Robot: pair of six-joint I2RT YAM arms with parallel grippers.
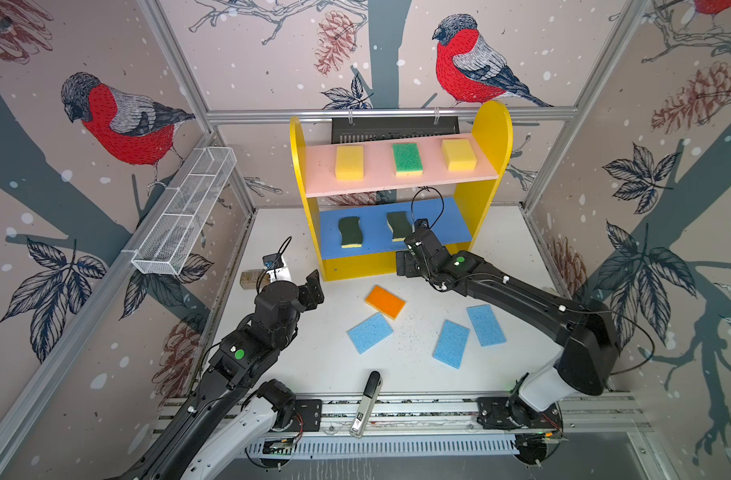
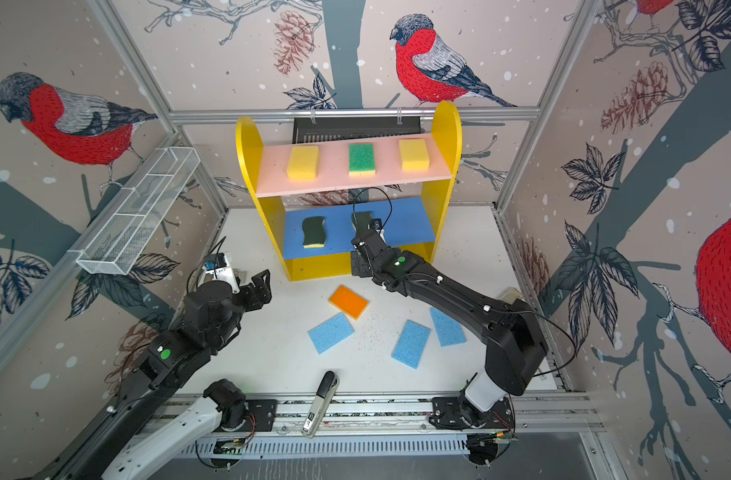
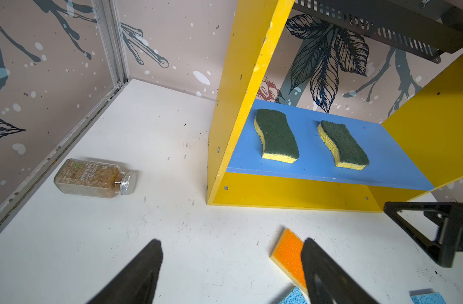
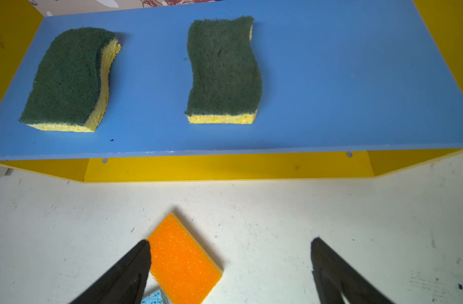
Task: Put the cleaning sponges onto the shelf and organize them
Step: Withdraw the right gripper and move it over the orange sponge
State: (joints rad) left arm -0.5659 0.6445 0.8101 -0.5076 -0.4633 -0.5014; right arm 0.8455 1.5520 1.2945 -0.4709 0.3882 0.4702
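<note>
The shelf stands at the back. Its pink upper board carries two yellow sponges and a green-topped one. Two dark green wavy sponges lie on the blue lower board. On the table lie an orange-topped sponge and three light blue ones. My right gripper is open and holds nothing, just before the shelf's base, above the table near the orange sponge. My left gripper is open and holds nothing, left of the shelf.
A brownish bottle lies on its side by the left wall. A white wire basket hangs on that wall. A black perforated box sits behind the shelf. A black-and-white handheld tool lies at the table's front edge.
</note>
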